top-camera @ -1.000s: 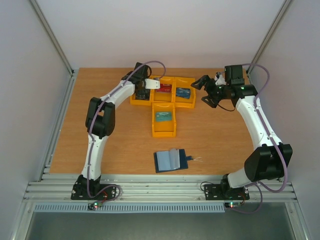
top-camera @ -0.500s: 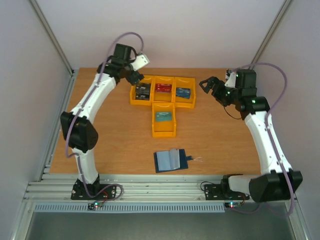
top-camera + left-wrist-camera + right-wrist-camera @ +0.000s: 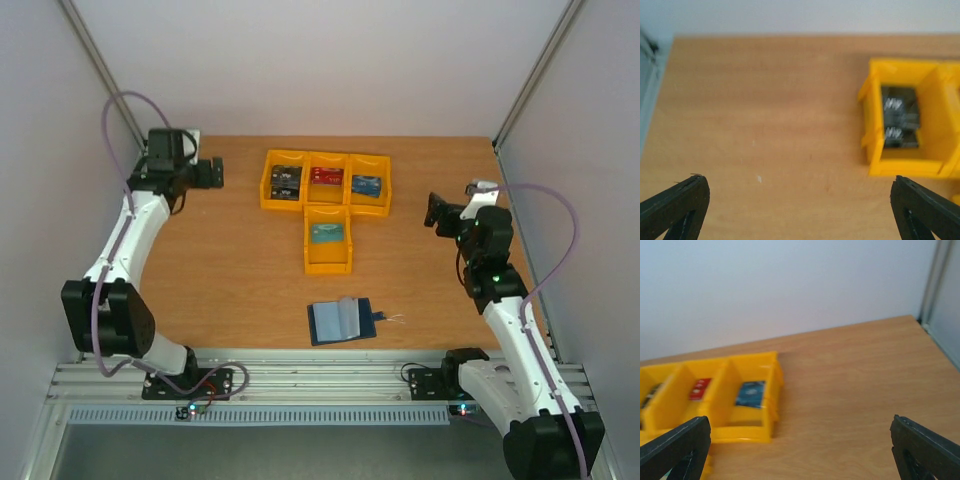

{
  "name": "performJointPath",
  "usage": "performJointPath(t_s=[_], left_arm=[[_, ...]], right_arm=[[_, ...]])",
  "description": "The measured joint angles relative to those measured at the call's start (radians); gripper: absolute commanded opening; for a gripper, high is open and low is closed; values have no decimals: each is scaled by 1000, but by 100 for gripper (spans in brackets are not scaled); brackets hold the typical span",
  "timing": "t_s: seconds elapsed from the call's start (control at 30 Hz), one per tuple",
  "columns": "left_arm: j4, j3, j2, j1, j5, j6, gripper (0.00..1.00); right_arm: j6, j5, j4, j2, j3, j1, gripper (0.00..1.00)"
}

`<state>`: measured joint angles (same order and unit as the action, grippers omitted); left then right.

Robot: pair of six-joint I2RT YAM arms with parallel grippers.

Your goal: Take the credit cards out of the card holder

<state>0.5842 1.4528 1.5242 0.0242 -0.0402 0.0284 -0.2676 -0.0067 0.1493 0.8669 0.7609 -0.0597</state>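
Note:
The card holder [image 3: 342,321] lies open near the table's front edge, pale blue-grey inside with clear sleeves standing up. Five credit cards lie in the yellow bins [image 3: 326,208]: two dark ones [image 3: 285,181], a red one [image 3: 326,176], a blue one [image 3: 366,185] and a teal one [image 3: 326,233]. My left gripper [image 3: 210,172] is open and empty at the far left, left of the bins. My right gripper [image 3: 437,212] is open and empty, right of the bins. The left wrist view shows the two dark cards [image 3: 897,125]; the right wrist view shows the red card [image 3: 700,388] and the blue card [image 3: 751,393].
The yellow bins form a T: three in a row at the back and one in front of the middle. Grey walls and metal posts close in the table on the left, back and right. A rail runs along the front edge.
Both arms have swung away from the bins: the left from the left bin out to the far left, the right back toward the right and nearer. Two dark cards now show in the left bin.

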Motion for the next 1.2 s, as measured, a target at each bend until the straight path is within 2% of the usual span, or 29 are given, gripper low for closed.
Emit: performJointPath(t_s=[0.17, 0.37, 0.5, 0.63, 0.83, 0.97, 1.2], left_arm=[[-185, -331, -35, -55, 19, -75, 99], [-498, -696, -82, -79, 70, -85, 99], [-802, -908, -108, -74, 71, -84, 99], [-1162, -1110, -90, -75, -3, -75, 99], [-1470, -1167, 37, -74, -51, -69, 99], [-1469, -1124, 39, -74, -55, -69, 99], [-1463, -1070, 38, -72, -58, -64, 99]], right_arm=[[-77, 85, -164, -23, -185, 0, 99], [-141, 123, -367, 83, -303, 0, 98], [-160, 118, -537, 209, -404, 0, 98], [-163, 108, -745, 399, -493, 0, 98], [-192, 90, -1010, 566, -530, 21, 99], [-209, 52, -1134, 694, -510, 33, 98], [-224, 5, -1132, 731, -454, 37, 99]])
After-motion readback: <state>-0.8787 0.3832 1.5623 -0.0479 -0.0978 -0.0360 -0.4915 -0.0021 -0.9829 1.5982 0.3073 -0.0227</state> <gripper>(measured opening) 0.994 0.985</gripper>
